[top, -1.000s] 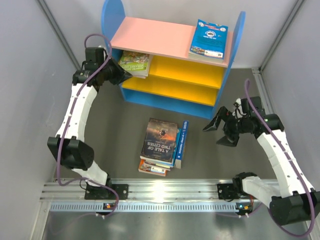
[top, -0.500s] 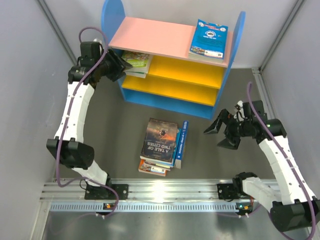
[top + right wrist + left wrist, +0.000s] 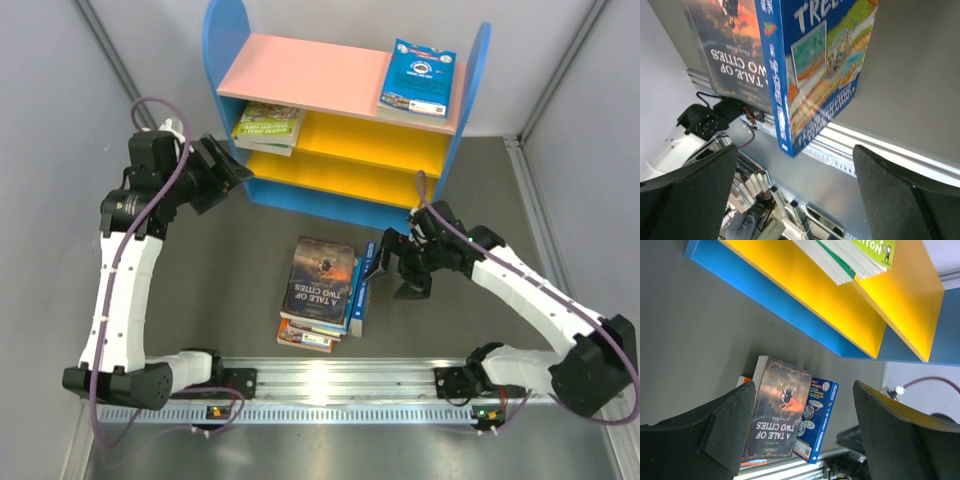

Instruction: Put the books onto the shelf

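- Green-yellow book (image 3: pixel 268 127) now rests on the shelf (image 3: pixel 300 75), upper left; left gripper (image 3: pixel 238 168) has released it and backed off, wide open.
- Right gripper (image 3: pixel 392 277), open and empty, has reached the centre stack (image 3: pixel 322 285).

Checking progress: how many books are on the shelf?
At least 3: a blue book on the pink top board, right; a green-yellow book on the upper yellow board, left, with another under it. More may hide inside.

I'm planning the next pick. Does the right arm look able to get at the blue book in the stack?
Probably yes: the right gripper sits open just beside the blue book, whose right edge is exposed. A Tale of Two Cities lies right beside it, though.
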You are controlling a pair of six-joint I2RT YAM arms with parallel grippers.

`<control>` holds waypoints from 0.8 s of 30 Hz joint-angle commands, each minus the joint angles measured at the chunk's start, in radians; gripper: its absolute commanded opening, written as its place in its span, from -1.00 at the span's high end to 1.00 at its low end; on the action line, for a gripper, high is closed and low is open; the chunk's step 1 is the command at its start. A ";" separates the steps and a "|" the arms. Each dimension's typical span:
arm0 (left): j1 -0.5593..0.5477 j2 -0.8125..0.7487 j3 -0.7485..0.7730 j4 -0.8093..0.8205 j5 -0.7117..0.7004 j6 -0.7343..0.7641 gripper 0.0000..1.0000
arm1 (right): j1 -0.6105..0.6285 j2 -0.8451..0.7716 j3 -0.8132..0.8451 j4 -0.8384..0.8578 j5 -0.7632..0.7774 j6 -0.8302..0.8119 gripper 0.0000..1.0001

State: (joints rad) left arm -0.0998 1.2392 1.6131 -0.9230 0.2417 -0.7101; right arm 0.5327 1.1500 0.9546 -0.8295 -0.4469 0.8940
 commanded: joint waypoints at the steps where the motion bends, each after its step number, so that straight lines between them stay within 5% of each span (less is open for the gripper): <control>1: 0.002 -0.052 -0.012 -0.045 -0.007 0.031 -0.68 | 0.039 0.071 0.047 0.112 0.069 0.023 -0.93; 10: 0.000 -0.136 -0.061 -0.129 0.005 0.038 -0.67 | 0.099 0.244 0.076 0.171 0.128 -0.020 -0.68; 13: -0.021 -0.155 -0.081 -0.139 -0.010 0.040 -0.68 | 0.122 0.269 0.082 0.170 0.149 -0.023 -0.12; 16: -0.118 -0.144 -0.078 -0.146 -0.094 0.035 -0.67 | 0.141 0.274 0.079 0.159 0.172 -0.024 0.57; 19: -0.300 -0.106 -0.067 -0.146 -0.178 0.008 -0.65 | 0.153 0.264 0.072 0.129 0.197 -0.026 1.00; 24: -0.684 -0.008 0.003 -0.145 -0.439 -0.026 -0.63 | 0.154 0.209 0.087 0.086 0.200 0.006 1.00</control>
State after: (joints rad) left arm -0.6357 1.1889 1.5471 -1.0649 -0.0120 -0.7143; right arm 0.6632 1.4132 0.9974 -0.7204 -0.2661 0.8799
